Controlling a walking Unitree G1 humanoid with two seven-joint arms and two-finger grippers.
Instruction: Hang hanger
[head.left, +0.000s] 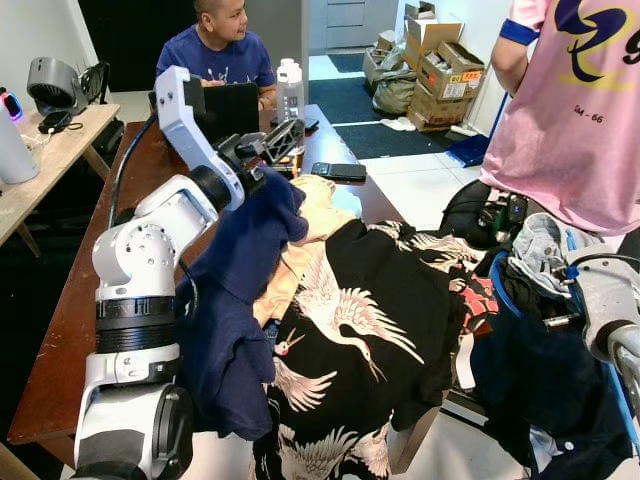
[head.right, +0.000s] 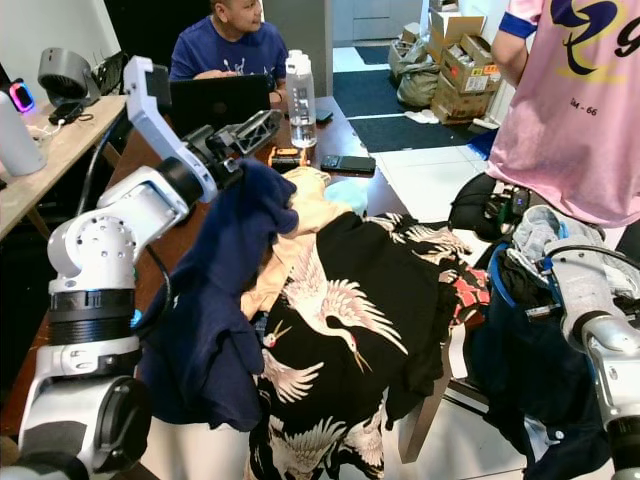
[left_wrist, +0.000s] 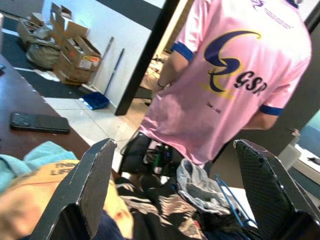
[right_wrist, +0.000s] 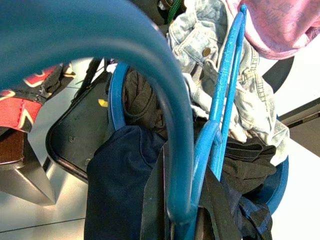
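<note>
Clothes crowd my reach: the black crane-print shirt (head.left: 365, 320) fills the frame's middle, and a navy garment (head.left: 240, 300) lies beside my left arm. At the right edge a person in pink (head.left: 575, 110) stands close behind the blue basket (head.left: 497, 280) heaped with clothing. Bare brown table (head.left: 70, 310) lies open at lower left; toward the upper middle a phone (head.left: 338, 171) and a bottle (head.left: 289, 88) stand in the way.

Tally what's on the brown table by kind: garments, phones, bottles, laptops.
Garments: 4 (navy top, crane shirt, tan shirt, teal cloth)
Phones: 2 (phones)
Bottles: 1 (bottle)
Laptops: 1 (laptop)
Total: 8
</note>
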